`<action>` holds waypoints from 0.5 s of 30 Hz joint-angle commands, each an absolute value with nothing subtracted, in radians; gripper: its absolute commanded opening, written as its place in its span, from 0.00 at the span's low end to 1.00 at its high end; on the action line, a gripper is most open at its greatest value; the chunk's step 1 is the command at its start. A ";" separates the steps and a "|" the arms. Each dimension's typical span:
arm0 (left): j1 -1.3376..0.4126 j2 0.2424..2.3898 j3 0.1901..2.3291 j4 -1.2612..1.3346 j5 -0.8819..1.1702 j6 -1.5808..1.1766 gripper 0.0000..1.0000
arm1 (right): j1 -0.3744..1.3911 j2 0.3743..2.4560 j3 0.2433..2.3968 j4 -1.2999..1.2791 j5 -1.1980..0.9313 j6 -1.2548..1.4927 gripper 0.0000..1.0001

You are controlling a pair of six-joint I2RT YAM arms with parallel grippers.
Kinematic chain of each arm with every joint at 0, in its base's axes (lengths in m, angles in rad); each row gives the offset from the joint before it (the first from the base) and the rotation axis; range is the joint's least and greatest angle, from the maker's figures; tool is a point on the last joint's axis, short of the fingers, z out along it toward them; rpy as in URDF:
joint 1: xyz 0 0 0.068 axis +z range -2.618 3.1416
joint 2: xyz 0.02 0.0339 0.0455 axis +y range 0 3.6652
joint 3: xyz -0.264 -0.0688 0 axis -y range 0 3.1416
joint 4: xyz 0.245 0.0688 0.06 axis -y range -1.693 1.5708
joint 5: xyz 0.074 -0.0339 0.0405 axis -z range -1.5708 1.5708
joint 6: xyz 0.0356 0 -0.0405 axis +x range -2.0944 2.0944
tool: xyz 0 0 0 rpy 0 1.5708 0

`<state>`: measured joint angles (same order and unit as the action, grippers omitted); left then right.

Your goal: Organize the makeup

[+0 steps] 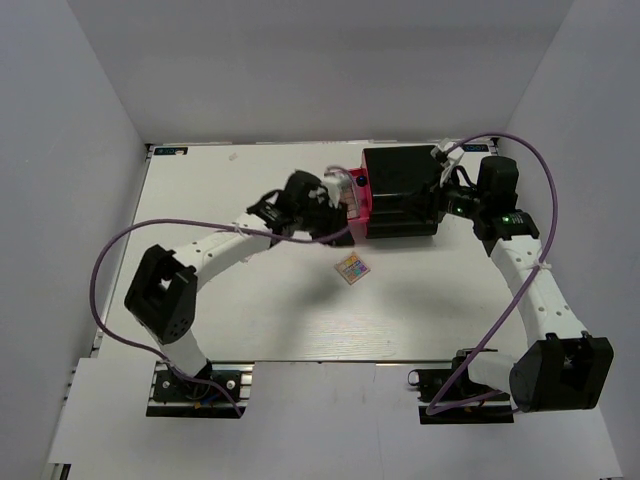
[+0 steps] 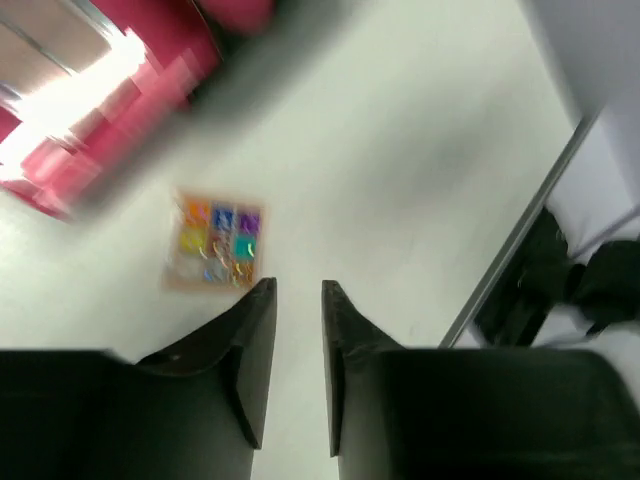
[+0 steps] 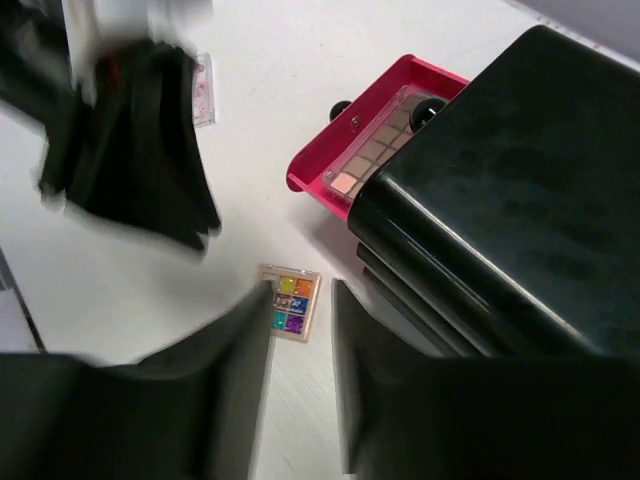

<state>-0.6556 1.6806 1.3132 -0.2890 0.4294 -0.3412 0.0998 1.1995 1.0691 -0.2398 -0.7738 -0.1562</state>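
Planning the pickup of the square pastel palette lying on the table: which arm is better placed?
Left, probably. The left claw hangs empty over bare table just short of the square palette; the right claw sits beyond the black drawer box, farther off.

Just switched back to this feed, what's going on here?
A pink drawer of the black drawer box is pulled out, with a long brown eyeshadow palette lying in it. The square multicolour palette lies loose on the table. The left gripper is near the drawer and the right gripper beside the box, both open and holding nothing.
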 commanded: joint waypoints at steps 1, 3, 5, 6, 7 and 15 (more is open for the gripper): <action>-0.748 1.689 1.235 -0.368 0.414 -0.224 0.51 | 0.094 1.167 1.077 -0.238 -0.798 -0.222 0.44; -0.804 1.698 1.213 -0.371 0.326 -0.209 0.71 | 0.094 1.161 1.075 -0.248 -0.796 -0.225 0.64; -0.848 1.704 1.203 -0.368 0.292 -0.180 0.89 | 0.092 1.154 1.056 -0.249 -0.795 -0.229 0.73; -0.862 1.707 1.197 -0.362 0.220 -0.178 0.91 | 0.089 1.144 1.049 -0.245 -0.787 -0.229 0.75; -0.874 1.712 1.195 -0.357 0.184 -0.173 0.95 | 0.090 1.138 1.043 -0.245 -0.784 -0.230 0.75; -0.914 1.831 1.250 -0.324 -0.077 -0.101 0.98 | 0.069 1.127 1.026 -0.239 -0.779 -0.224 0.77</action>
